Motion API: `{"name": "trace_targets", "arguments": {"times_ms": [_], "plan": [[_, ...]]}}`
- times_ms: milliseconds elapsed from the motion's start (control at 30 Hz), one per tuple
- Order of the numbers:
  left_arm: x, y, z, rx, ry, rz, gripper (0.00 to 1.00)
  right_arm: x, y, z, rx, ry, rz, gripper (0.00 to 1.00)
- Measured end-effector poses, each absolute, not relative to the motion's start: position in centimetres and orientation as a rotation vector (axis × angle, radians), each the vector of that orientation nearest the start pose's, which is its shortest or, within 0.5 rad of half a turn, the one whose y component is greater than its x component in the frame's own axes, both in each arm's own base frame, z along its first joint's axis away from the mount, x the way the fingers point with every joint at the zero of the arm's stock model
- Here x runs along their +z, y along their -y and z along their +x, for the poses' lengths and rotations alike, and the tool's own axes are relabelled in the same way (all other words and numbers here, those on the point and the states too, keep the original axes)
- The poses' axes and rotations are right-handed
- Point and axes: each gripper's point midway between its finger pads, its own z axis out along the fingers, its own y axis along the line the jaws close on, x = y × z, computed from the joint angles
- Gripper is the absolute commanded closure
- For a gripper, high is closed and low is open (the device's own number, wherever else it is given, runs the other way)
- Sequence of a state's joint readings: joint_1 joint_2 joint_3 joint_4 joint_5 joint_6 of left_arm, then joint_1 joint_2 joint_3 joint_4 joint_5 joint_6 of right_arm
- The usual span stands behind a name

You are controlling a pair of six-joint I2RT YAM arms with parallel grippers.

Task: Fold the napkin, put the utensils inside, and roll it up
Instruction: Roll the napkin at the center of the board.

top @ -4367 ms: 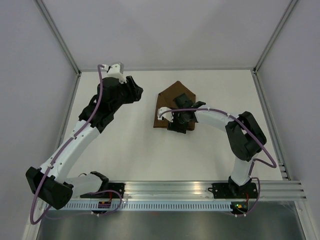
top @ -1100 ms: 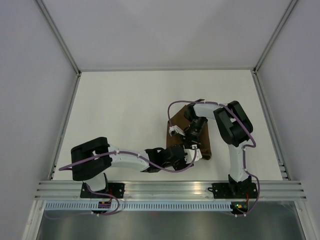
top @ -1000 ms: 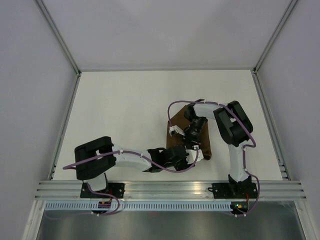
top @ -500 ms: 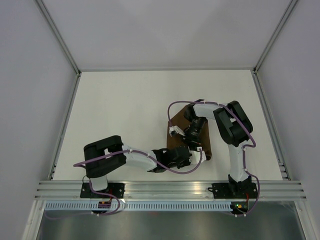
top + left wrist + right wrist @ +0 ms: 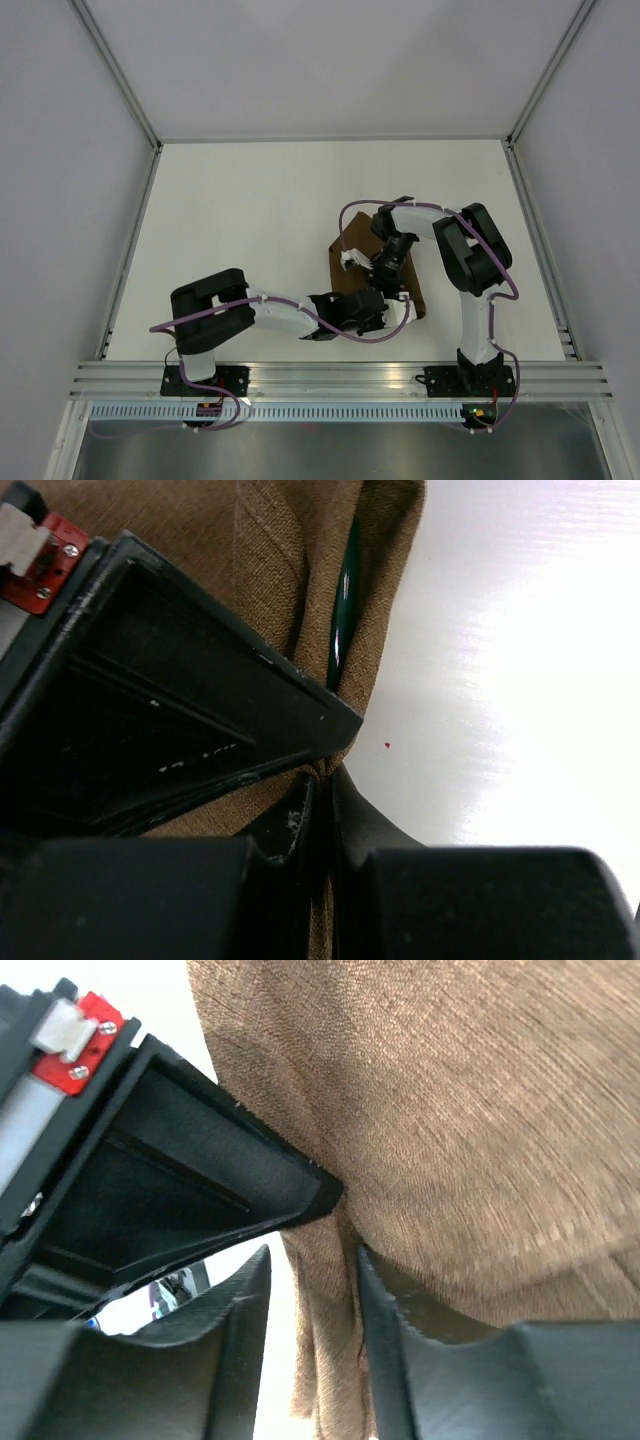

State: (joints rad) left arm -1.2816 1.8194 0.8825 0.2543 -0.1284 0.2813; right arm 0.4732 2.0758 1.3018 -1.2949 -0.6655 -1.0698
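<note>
"Looking down from above, where was the napkin (image 5: 343,278)?"

"Bunched on the table (image 5: 250,220), near the front and right of centre, with both arms crowded over it. The left gripper (image 5: 385,312) sat at its near edge and the right gripper (image 5: 386,272) just beside it. From up there I couldn't tell how either jaw stood."

"And the left wrist camera?"

"The left gripper (image 5: 322,780) was clenched on a thin pinch of napkin (image 5: 290,540) right at its edge, beside bare table. A slim, dark, glossy thing lay tucked in the fold just beyond, which I took for the utensil (image 5: 343,590)."

"The right wrist?"

"The right gripper (image 5: 315,1270) was opening around a thicker gathered ridge of napkin (image 5: 480,1110), with one of its fingers (image 5: 395,1300) on each side."

"How would the cloth handle?"

"It looked soft, light and limp, so I judged it would sag and unroll if let go. Best taken at the folded edges, catching every layer. The stiff, smooth utensil could slide out of an open end."
</note>
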Motion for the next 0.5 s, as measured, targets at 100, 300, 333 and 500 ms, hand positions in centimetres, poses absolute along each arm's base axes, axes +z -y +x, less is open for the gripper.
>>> {"name": "trace_targets", "arguments": {"times_ms": [100,300,333,500], "plan": [[2.1,41.7,16.1,-0.412,-1.675,1.561,0.98,2.5,-17.7,18.1,1.239,-2.416,-1.968,0.46],[2.1,41.8,16.2,-0.476,-1.707,1.579,0.98,3.8,-17.4,21.0,1.133,-2.336,-1.879,0.43],[2.1,41.8,16.2,-0.488,-1.716,1.58,0.98,4.1,-17.4,21.4,1.121,-2.327,-1.864,0.43],[2.1,41.7,16.3,-0.548,-1.753,1.577,0.98,5.4,-17.3,22.6,1.082,-2.301,-1.789,0.43]]}}
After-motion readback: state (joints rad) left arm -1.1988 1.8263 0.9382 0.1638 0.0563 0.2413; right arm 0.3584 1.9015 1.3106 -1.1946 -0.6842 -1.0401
